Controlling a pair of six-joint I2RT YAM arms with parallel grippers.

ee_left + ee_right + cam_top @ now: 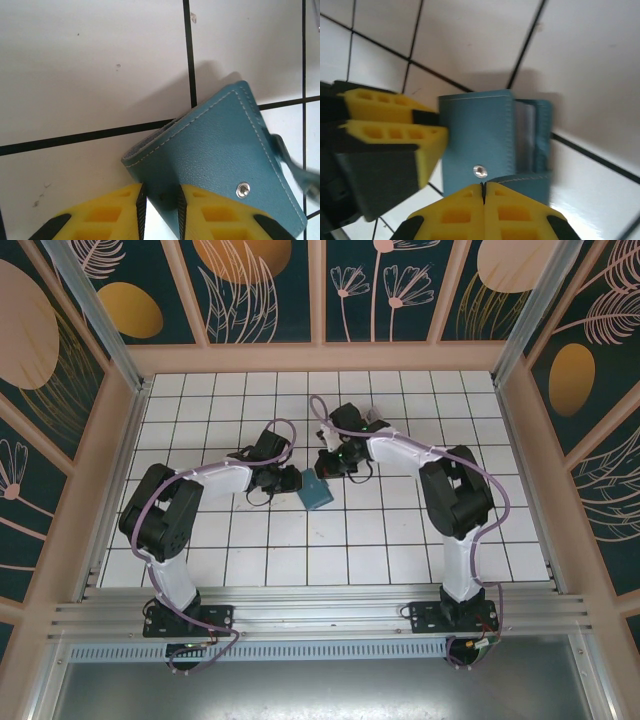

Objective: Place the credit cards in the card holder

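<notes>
Nearest the overhead lens, both bases sit at the near desk (330, 560) edge; left arm (165, 520) and right arm (455, 500) bend inward and meet mid-desk. Card holder (317, 490) lies between their tips, a small teal block just left of centre. Left arm comes at it from the left, right arm from the far right. Both are about equally close. Cannot tell from here whether it rests on the desk or is lifted. Left wrist view: left fingers (120, 205) stand narrow, with a corner of the card holder (220, 150) caught between the pads. Its stitched outer face slants away up and right, snap stud (243, 189) just right of the grip. Long axis runs from the fingers outward. Something blurred at the right edge, not identifiable. Right wrist view: right fingers (455, 215) are pressed fully together, pads meeting just below the stud, at the holder's near edge. Whether a thin leaf is pinched there I cannot tell. Opposite, the left fingers bear on the holder's left edge. The leaves gape on the right side, away from the left grip, showing a pale lilac-grey slip (524, 125) inside. Credit cards or lining, cannot tell. Judgement: insertion turns on that open side, which faces away from the left grip, so the right arm looks better placed to load while the left steadies.
</notes>
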